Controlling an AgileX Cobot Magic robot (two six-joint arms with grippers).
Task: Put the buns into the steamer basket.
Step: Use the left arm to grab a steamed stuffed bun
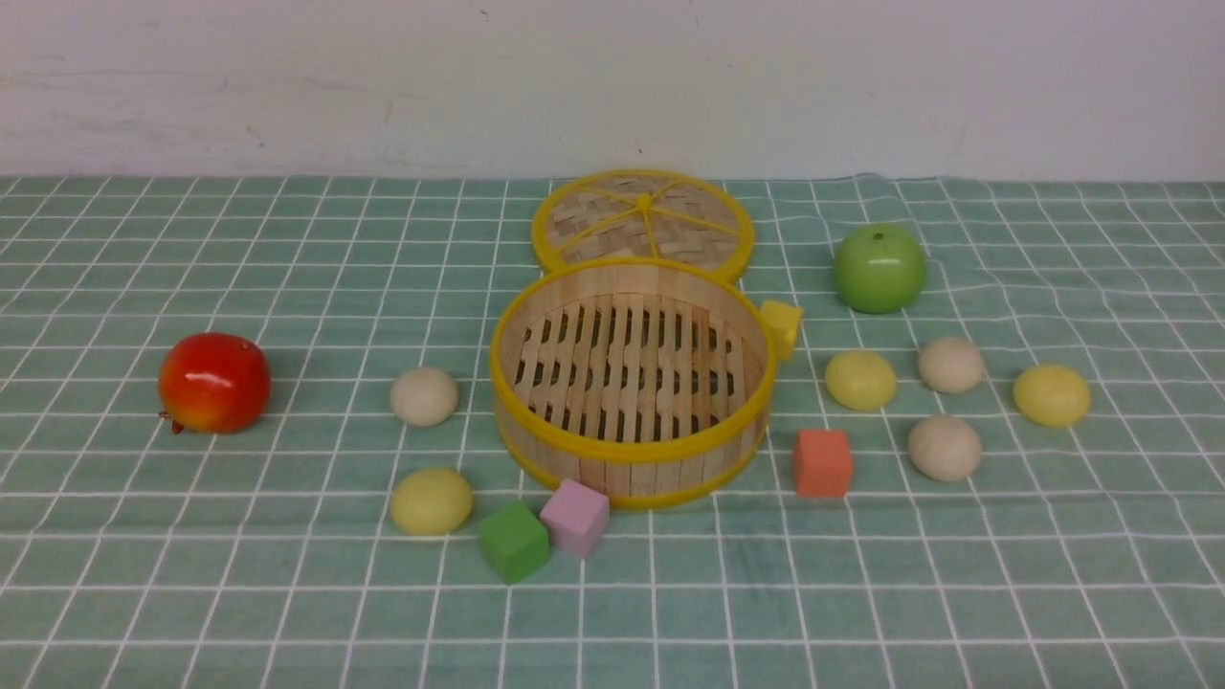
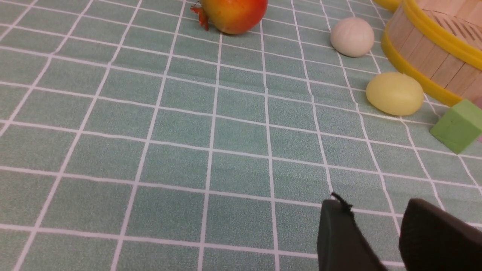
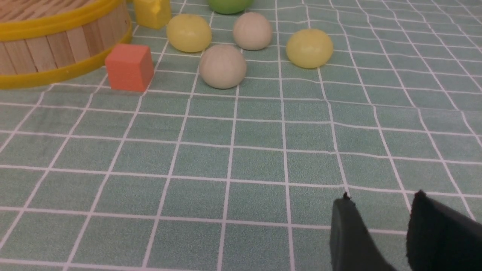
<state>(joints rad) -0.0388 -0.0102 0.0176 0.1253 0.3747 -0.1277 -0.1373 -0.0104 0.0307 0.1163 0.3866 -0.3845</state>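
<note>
Empty and only part-open, the left gripper and right gripper risked squirting the smooth buns beside the basket away across the tabletop with any off-centre pinch.

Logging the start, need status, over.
Left gripper, right gripper open, empty. Basket empty; six buns outside, two left, four right. Lid off behind it, pink cube by its front.

This looks like a robot test bench in a lab. A desk under a green checked cloth stands against a bare, scuffed white wall. It carries toy-like props: a glossy red apple, a green apple and an orange cube.
</note>
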